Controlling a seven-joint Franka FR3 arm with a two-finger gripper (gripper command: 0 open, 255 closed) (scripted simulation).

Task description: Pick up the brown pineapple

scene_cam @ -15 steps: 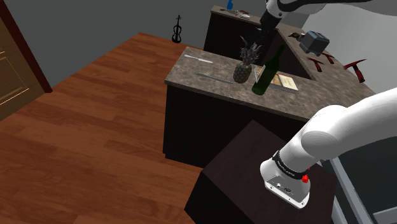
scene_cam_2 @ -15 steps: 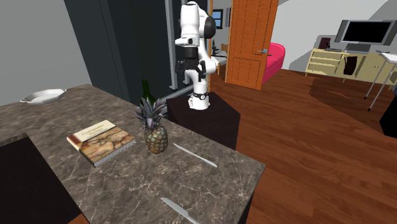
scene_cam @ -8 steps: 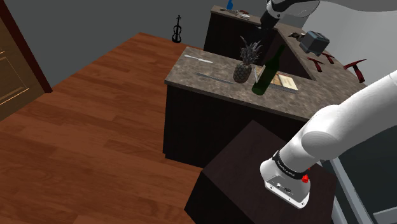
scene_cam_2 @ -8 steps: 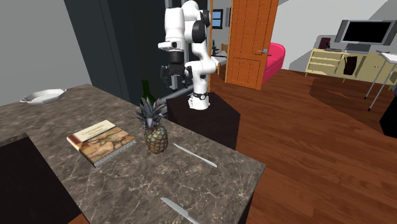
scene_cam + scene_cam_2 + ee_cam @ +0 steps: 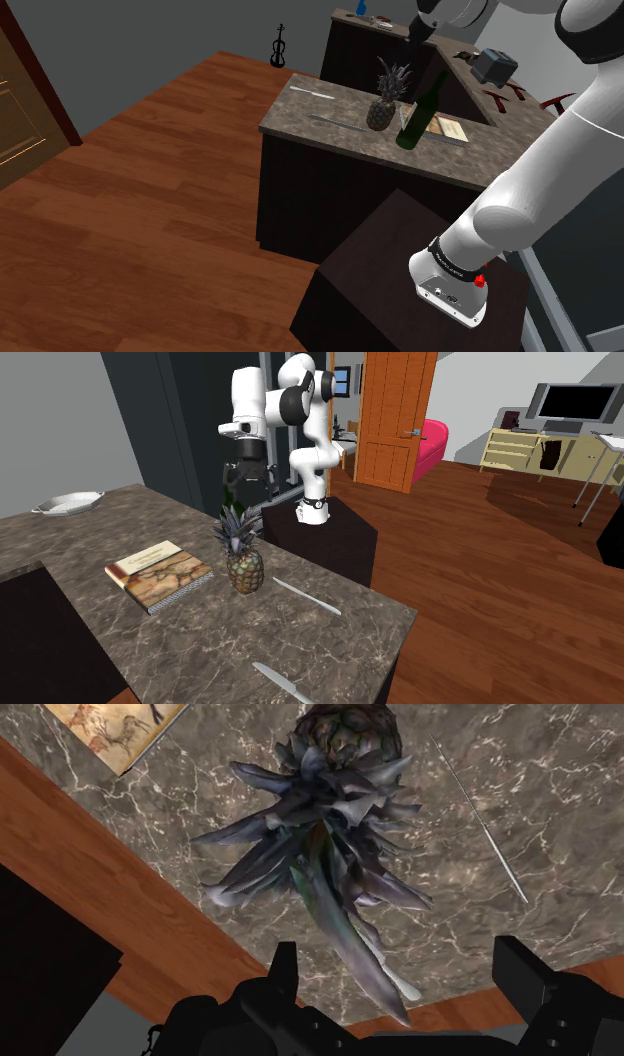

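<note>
Swung further toward the second exterior view's left than 0.5 s ago, the arm [image 5: 312, 452] hangs its fingers [image 5: 284, 976], spread apart, over the pineapple [image 5: 245, 569]. It stands upright on the bench [image 5: 360, 632] beside a book [image 5: 160, 574], whose cover writing is too small to read.

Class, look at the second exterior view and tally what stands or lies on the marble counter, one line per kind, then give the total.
Pineapple: 1
Book: 1
Dark green bottle: 1
White dish: 1
Knives: 2, one beside the pineapple, one near the counter's front edge
Total: 6
</note>
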